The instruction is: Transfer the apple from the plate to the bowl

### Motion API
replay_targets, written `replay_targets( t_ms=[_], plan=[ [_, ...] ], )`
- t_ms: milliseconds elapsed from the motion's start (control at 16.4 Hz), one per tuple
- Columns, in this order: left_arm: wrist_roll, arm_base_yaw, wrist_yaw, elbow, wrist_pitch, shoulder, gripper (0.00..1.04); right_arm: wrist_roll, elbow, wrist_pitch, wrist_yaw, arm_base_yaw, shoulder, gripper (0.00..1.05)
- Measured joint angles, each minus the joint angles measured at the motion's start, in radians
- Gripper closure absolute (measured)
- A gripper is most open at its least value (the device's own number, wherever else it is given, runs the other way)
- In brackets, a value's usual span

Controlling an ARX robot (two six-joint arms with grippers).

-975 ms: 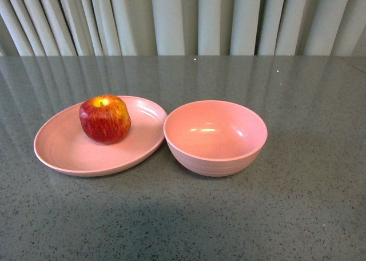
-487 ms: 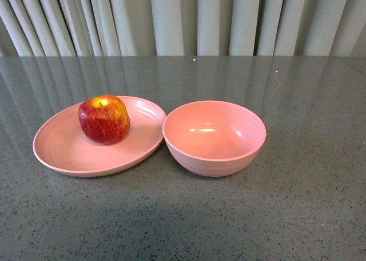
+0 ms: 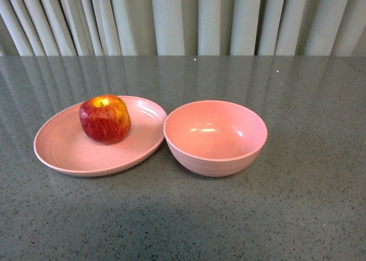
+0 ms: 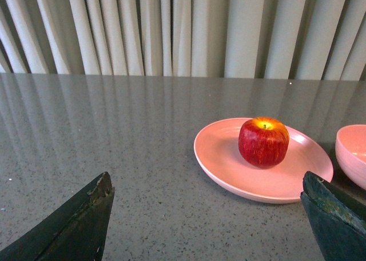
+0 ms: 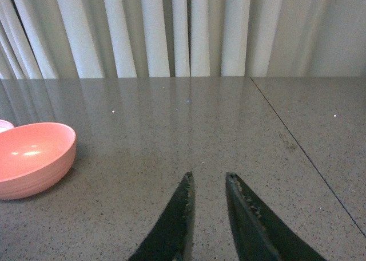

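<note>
The red apple [image 3: 105, 119] with a yellow stem hollow sits upright on the shallow pink plate [image 3: 63, 149], left of the deep pink bowl [image 3: 215, 136], whose rim touches the plate's. The bowl holds nothing. No arm shows in the front view. In the left wrist view my left gripper [image 4: 209, 184] is open and holds nothing, low over the table, short of the plate [image 4: 229, 163] and the apple [image 4: 263, 142]. My right gripper [image 5: 209, 176] is slightly open with nothing in it, over bare table, with the bowl [image 5: 31, 158] off to one side.
The grey speckled table [image 3: 297, 204] runs back to pale pleated curtains [image 3: 183, 20]. A thin seam [image 5: 297, 146] crosses the tabletop in the right wrist view.
The front view shifts very slightly sideways and back. The apple, plate and bowl keep their places.
</note>
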Motion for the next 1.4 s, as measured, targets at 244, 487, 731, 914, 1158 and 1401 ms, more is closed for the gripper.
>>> replay_targets(
  t_ms=[244,487,731,914,1158,1401],
  plan=[
    [0.000,0.000,0.000,0.000,0.000,0.000,0.07,0.000,0.000,0.000,0.000,0.000,0.000,0.46],
    [0.000,0.000,0.000,0.000,0.000,0.000,0.07,0.000,0.000,0.000,0.000,0.000,0.000,0.04],
    [0.000,0.000,0.000,0.000,0.000,0.000,0.07,0.000,0.000,0.000,0.000,0.000,0.000,0.07],
    [0.000,0.000,0.000,0.000,0.000,0.000,0.07,0.000,0.000,0.000,0.000,0.000,0.000,0.07],
    [-0.025,-0.046,-0.082,0.061,-0.182,0.082,0.07,0.000,0.000,0.000,0.001,0.000,0.000,0.07],
    [-0.047,-0.139,-0.130,0.146,-0.164,0.245,0.07,0.000,0.000,-0.001,0.000,0.000,0.000,0.07]
  ],
)
